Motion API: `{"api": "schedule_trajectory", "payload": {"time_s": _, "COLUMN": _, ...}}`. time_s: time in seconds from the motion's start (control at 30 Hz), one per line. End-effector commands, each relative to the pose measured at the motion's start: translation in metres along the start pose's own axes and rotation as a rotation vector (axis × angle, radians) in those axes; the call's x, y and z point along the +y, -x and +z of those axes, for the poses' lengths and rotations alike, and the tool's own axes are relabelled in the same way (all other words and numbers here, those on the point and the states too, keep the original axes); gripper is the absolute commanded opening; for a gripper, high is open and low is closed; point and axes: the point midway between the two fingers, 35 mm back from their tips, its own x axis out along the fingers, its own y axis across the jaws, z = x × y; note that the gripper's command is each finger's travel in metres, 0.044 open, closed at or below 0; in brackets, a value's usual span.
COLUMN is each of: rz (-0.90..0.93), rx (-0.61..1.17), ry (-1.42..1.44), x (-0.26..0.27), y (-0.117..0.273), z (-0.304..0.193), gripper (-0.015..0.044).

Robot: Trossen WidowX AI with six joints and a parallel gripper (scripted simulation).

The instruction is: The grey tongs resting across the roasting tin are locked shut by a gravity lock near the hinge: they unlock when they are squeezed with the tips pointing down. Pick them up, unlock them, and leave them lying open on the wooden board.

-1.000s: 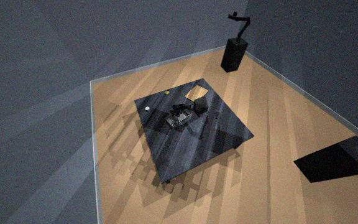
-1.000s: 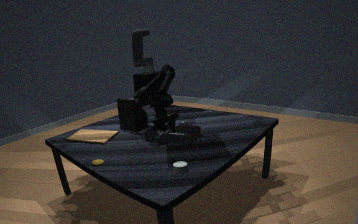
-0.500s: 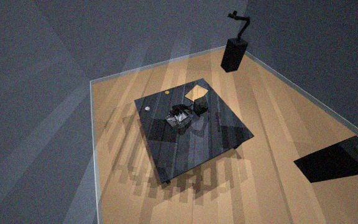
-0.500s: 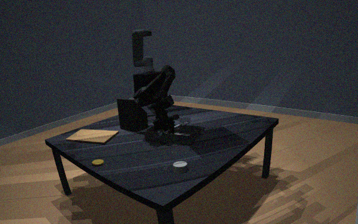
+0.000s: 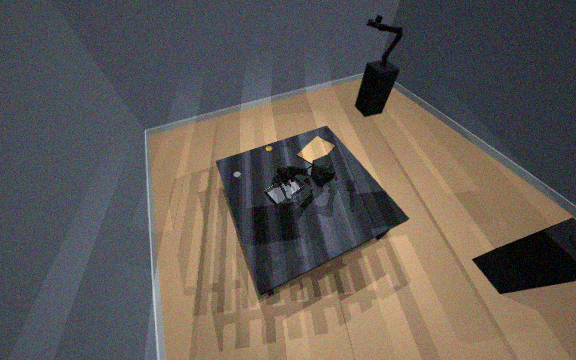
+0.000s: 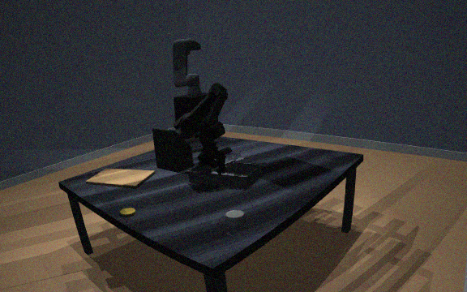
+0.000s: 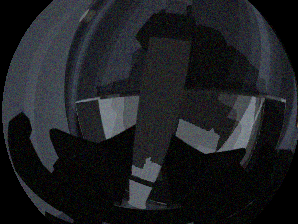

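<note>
Steadily now: gripper (image 5: 287, 182) (image 6: 220, 168) (image 7: 149, 129) clamped on the grey tongs (image 7: 162, 75), which lie over the roasting tin (image 5: 274, 194) (image 6: 239, 181) (image 7: 118, 112); best keep the squeeze firm, lift straight until clear of the rim, and only then pitch tips downward for unlocking.

So the table (image 5: 318, 225) (image 6: 169, 207) is dark blue-black with paler streaks, the wooden board (image 5: 315, 149) (image 6: 121, 178) is light tan, one small disc (image 5: 269, 148) (image 6: 127, 212) is yellow, another disc (image 5: 237, 174) (image 6: 234, 213) is pale grey, and the floor's (image 5: 433, 280) (image 6: 416, 195) warm brown with darker shadow stripes.
</note>
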Motion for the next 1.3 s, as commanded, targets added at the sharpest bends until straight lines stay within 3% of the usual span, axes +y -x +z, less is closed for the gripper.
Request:
{"api": "schedule_trajectory", "payload": {"time_s": 0.0, "rz": 0.047, "rx": -0.001, "ry": 0.023, "x": 0.032, "y": 0.041, "z": -0.001, "gripper": -0.0150}}
{"api": "schedule_trajectory", "payload": {"time_s": 0.5, "rz": 0.033, "rx": -0.005, "ry": 0.022, "x": 0.038, "y": 0.051, "z": 0.000, "gripper": -0.0150}}
{"api": "schedule_trajectory", "payload": {"time_s": 1.27, "rz": -0.211, "rx": -0.035, "ry": 0.019, "x": 0.043, "y": 0.041, "z": 0.014, "gripper": -0.0150}}
